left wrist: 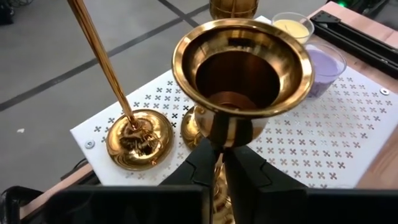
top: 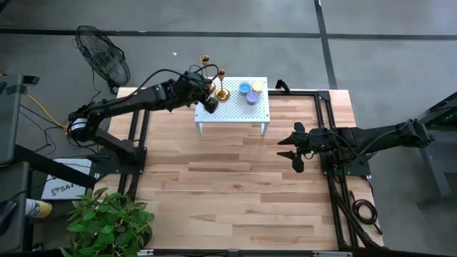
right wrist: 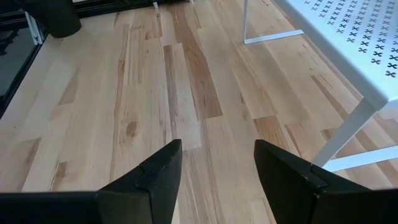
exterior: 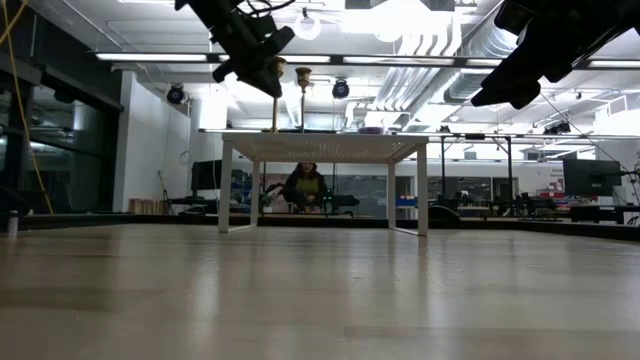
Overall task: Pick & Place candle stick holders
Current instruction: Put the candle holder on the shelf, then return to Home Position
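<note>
You have the small perforated stand (top: 232, 114) at the table's (top: 235, 193) far edge, near its middle. The candle stick holders (top: 222, 94) cluster at the stand's left end, the candles (top: 251, 93) toward its right end. Your left gripper (top: 211, 104) is over the stand's left end; your right gripper (top: 293, 148) hangs over the table to the stand's right.

A grey concrete floor (top: 400, 64) surrounds the table, with a black fan (top: 103, 57), a potted plant (top: 111, 225) and bright ceiling lights (exterior: 160, 57).

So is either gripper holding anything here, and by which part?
The left gripper is shut on a shiny brass candle stick holder, pinching its thin stem just below the cup. The right gripper is open over the wooden table, holding nothing.
</note>
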{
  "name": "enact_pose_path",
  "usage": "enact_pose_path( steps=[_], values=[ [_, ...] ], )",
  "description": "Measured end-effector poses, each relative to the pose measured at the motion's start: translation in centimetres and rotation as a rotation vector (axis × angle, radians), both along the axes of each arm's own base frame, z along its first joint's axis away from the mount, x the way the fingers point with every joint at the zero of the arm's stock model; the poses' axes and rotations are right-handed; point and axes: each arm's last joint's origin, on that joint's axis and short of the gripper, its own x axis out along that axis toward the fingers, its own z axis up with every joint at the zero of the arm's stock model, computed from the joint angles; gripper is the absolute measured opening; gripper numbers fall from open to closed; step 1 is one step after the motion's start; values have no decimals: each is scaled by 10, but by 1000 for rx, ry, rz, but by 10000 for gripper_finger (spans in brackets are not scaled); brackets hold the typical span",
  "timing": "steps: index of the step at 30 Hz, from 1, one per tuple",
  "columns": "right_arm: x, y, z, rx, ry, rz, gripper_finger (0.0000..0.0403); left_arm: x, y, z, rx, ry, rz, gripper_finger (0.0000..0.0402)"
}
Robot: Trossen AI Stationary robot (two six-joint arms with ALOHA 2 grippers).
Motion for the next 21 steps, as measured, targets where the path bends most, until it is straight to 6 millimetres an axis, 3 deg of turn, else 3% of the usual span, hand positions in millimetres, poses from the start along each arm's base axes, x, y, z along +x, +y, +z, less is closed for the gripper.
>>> enact_pose_path(
  steps=[9, 21],
  values=[
    [0, 0, 0, 7, -1, -3, 197, 0, -1, -4, -24, 16, -20, 58],
    [-1, 0, -1, 10, 12, -6, 197, -10, -5, 6, -18, 5, -21, 65]
  ],
)
